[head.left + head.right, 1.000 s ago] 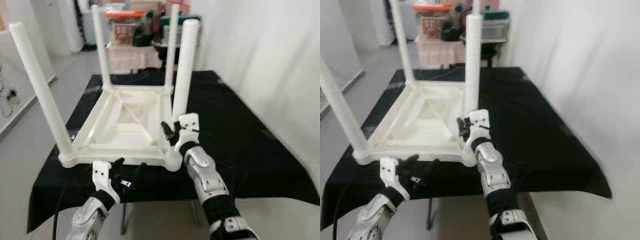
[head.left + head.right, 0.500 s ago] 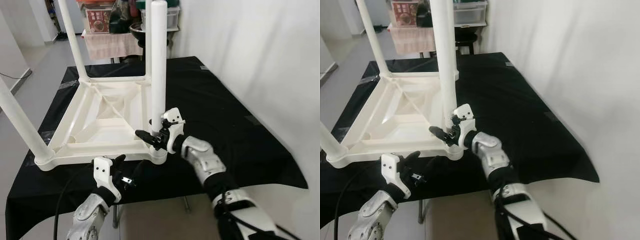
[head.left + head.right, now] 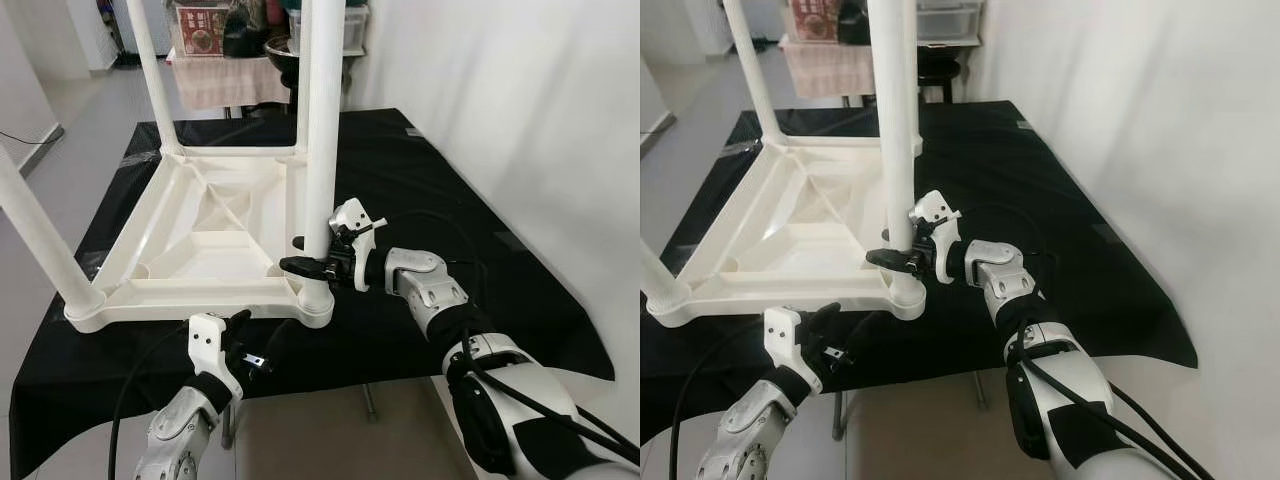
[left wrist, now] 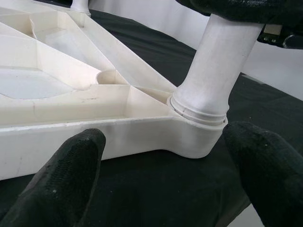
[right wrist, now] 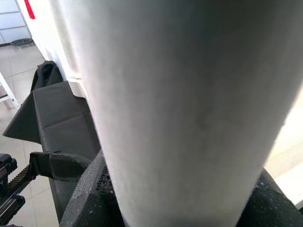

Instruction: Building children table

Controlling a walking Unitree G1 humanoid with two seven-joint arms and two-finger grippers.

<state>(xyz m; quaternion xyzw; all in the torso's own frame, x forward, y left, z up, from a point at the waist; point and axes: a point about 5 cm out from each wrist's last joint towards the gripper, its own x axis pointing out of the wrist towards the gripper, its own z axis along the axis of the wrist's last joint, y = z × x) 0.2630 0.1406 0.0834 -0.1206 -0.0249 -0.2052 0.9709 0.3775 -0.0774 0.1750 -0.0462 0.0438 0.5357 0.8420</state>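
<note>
Kids' table (image 3: 215,235) lay flipped upside down on black-covered table (image 3: 440,200), all four legs up, so looked nearly built. Right hand (image 3: 318,262) was clamped on near-right leg (image 3: 321,130) just above its socket, probably seating or twisting it tight. Left hand (image 3: 258,345) hovered apart, empty, just under front edge. Leg tops cut off; couldn't judge whether joints were fully home.

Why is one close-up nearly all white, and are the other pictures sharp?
Right wrist view: the leg sits right against the lens, so it is soft, between the right gripper's fingers. Left wrist view: the corner socket is sharp, fingertips blurred. Eye views: clear, evenly lit.
</note>
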